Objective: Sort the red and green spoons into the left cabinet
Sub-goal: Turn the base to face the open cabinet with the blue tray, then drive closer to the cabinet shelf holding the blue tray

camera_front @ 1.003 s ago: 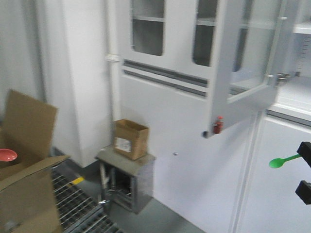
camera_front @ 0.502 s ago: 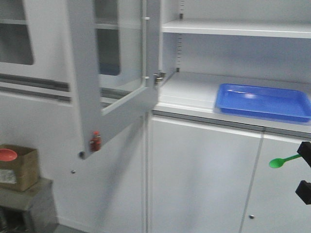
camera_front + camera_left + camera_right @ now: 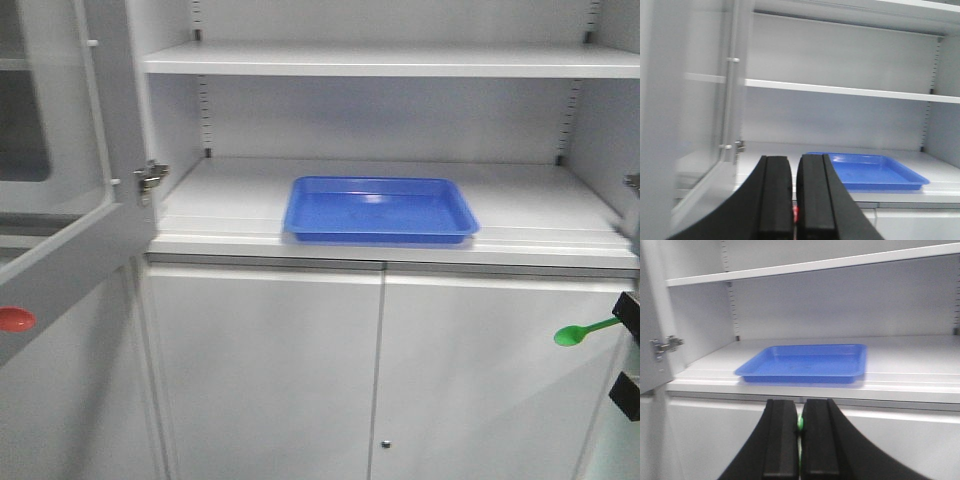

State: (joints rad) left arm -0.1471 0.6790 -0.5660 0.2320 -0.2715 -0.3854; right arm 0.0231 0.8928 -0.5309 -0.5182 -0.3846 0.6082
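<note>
The left cabinet (image 3: pixel 230 205) stands straight ahead, light grey, its upper part open. A blue tray (image 3: pixel 380 208) lies on its lower shelf. In the front view only the bowl of the red spoon (image 3: pixel 14 319) shows, at the left edge. My left gripper (image 3: pixel 794 170) is shut on the red spoon (image 3: pixel 794 213), a sliver of which shows between the pads. The green spoon (image 3: pixel 585 330) sticks out leftward from my right gripper (image 3: pixel 626 355) at the right edge. In its wrist view the right gripper (image 3: pixel 799 409) is shut on the green spoon (image 3: pixel 800 424). Both grippers are below and in front of the tray (image 3: pixel 805 362).
An open glass-panelled door (image 3: pixel 60 210) hangs at the left of the cabinet, with a hinge (image 3: pixel 150 178) at the shelf corner. Two shut lower doors (image 3: pixel 270 370) sit under the shelf. A second shelf (image 3: pixel 380 60) runs above the tray.
The front view has swung across to the right: the cardboard boxes have left the view and the open cabinet with the blue tray is now centred. Both spoons stay gripped.
</note>
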